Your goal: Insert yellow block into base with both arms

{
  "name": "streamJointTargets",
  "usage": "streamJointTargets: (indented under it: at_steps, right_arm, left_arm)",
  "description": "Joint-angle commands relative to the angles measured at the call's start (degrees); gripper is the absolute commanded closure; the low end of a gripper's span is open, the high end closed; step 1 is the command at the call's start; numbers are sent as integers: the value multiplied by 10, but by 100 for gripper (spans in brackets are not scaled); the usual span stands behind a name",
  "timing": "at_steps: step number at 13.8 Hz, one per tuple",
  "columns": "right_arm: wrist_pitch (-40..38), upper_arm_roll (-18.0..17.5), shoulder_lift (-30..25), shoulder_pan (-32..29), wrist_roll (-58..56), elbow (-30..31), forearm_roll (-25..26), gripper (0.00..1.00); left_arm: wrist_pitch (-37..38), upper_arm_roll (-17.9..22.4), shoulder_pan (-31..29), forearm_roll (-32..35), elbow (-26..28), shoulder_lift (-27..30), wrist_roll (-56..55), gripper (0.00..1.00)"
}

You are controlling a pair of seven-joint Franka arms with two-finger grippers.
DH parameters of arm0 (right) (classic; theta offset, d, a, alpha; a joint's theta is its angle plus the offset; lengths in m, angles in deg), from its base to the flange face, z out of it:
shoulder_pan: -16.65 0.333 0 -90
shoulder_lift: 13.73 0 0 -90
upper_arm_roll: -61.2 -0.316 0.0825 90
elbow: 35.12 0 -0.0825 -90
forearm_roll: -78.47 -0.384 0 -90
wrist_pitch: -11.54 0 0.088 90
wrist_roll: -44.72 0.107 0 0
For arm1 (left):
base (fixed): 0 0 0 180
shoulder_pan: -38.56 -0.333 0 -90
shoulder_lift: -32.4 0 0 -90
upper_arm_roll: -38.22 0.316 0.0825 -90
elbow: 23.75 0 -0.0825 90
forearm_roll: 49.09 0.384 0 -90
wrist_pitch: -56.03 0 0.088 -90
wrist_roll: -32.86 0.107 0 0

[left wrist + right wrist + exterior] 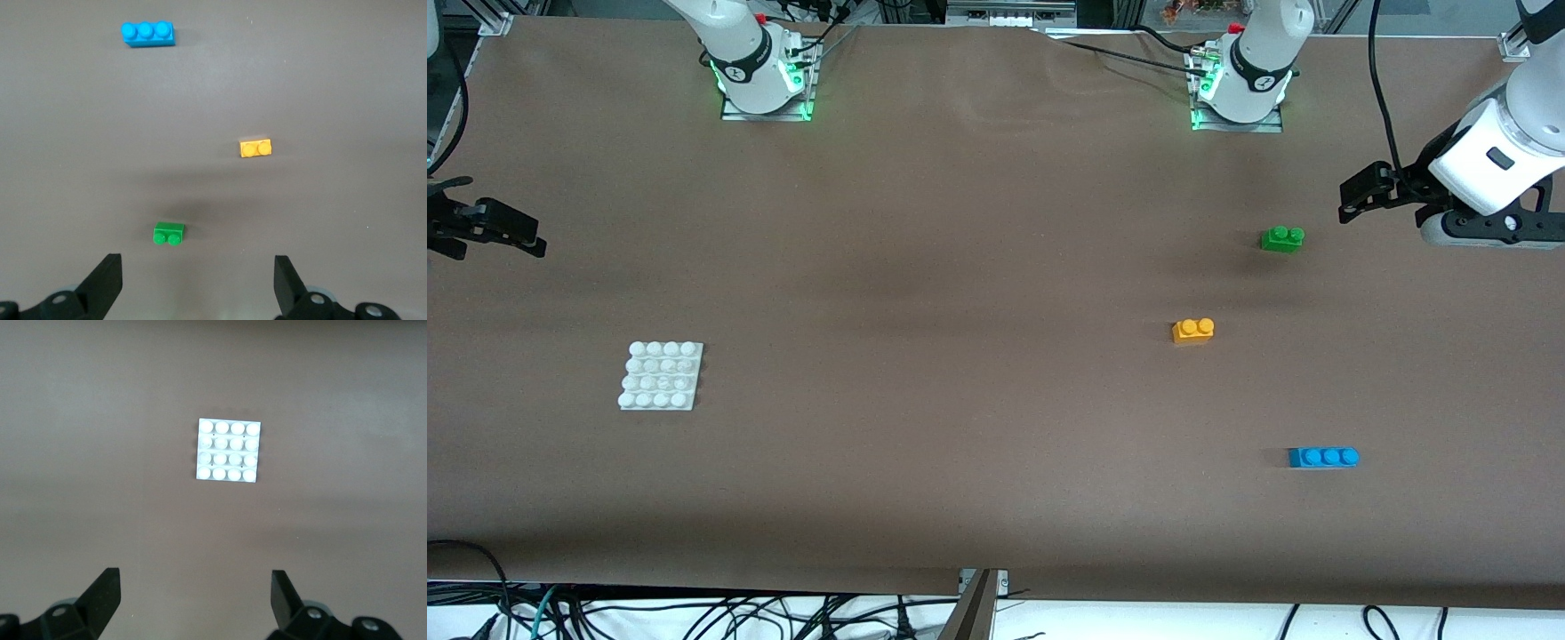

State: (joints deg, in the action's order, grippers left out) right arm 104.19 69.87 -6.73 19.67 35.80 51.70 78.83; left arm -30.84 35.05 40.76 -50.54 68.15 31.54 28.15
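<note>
1. The yellow block point(1192, 331) looks like a light, rigid plastic brick with smooth, possibly slippery sides; judging by its shape, the long flat side walls below the studs offer the surest hold.
2. It is small and orange-yellow with two round studs on top. It lies flat on the table point(960, 267) toward the left arm's end, between the green brick point(1282, 238) and the nearer blue three-stud brick point(1323, 457).
3. The base point(661, 375), a white plate with a four-by-four stud grid, lies well apart, toward the right arm's end.
4. The left gripper point(197, 283) hangs over the table beside the green brick, jaws spread, empty.
5. The right gripper point(195, 600) hangs over its table end, jaws apart, empty.
</note>
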Motion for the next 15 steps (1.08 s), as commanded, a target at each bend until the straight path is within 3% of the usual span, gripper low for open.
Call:
streamJointTargets:
  at_steps: [1,15]
  right_arm:
    - [-5,-8,-1,-9,-2,-4,4,0]
    - [-3,-8,-1,-11,4,-4,3,0]
  left_arm:
    - [21,2,-1,-6,-19,-9,12,0]
    - [21,3,-1,-4,-20,-13,9,0]
